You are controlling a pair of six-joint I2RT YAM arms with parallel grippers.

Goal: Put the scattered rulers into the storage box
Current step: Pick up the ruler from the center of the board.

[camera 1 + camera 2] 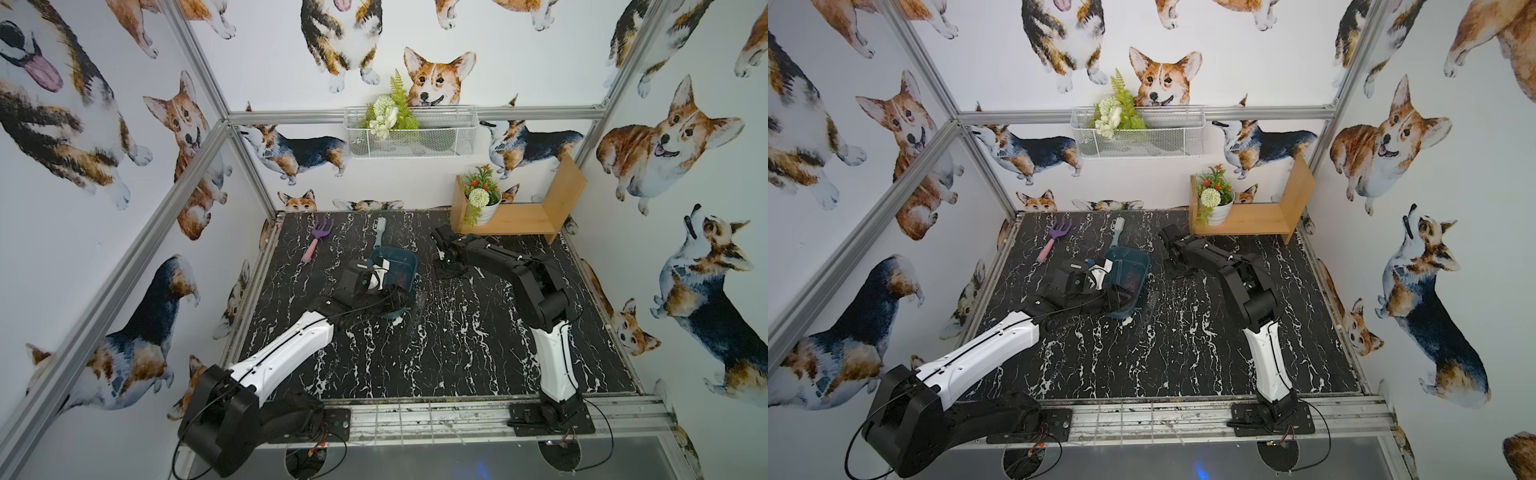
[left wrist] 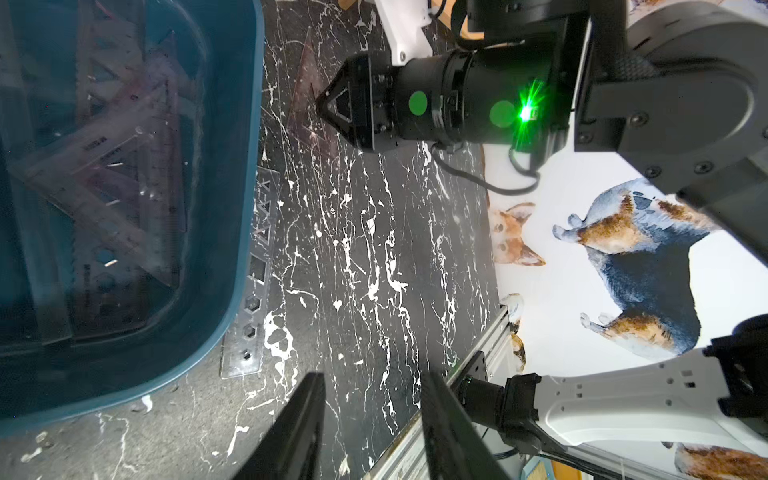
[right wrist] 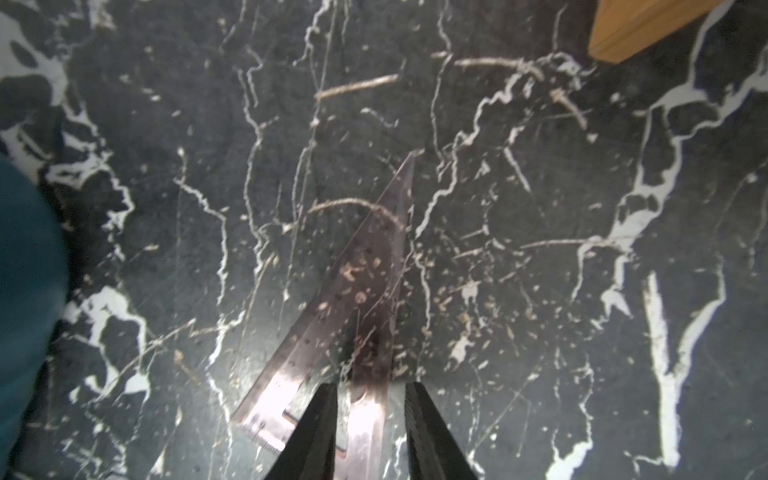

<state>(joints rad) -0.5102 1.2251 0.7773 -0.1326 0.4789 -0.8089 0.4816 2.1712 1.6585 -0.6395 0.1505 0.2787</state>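
The right gripper is down on the black, white-veined marble-look tabletop. Its jaws stand narrowly apart, astride one side bar of the reddish-purple see-through plastic triangle ruler. One finger seems to sit in the ruler's cut-out and the other outside its edge. A sliver of gap shows on each side, so I read it as not yet clamped.

The ruler lies flat, its long point running away from the fingertips. I judge it light, stiff in its plane but springy, and slick. Lying flush on the table, it offers no edge to get under, so pinching across this narrow bar looks the sensible hold. Held at the wide end, the point will probably droop or swing.

Further off, to one side of this gripper, sits the dark teal-blue plastic storage box. Several see-through rulers lie crossed inside it. The left gripper hangs close by the box, jaws wide and empty. Ahead of that gripper, a clear straight plastic ruler with stencil holes lies flat on the table, hard against the box's outer wall and not yet in it. Farthest off, beyond the tinted ruler's tip, is the corner of a wooden shelf.
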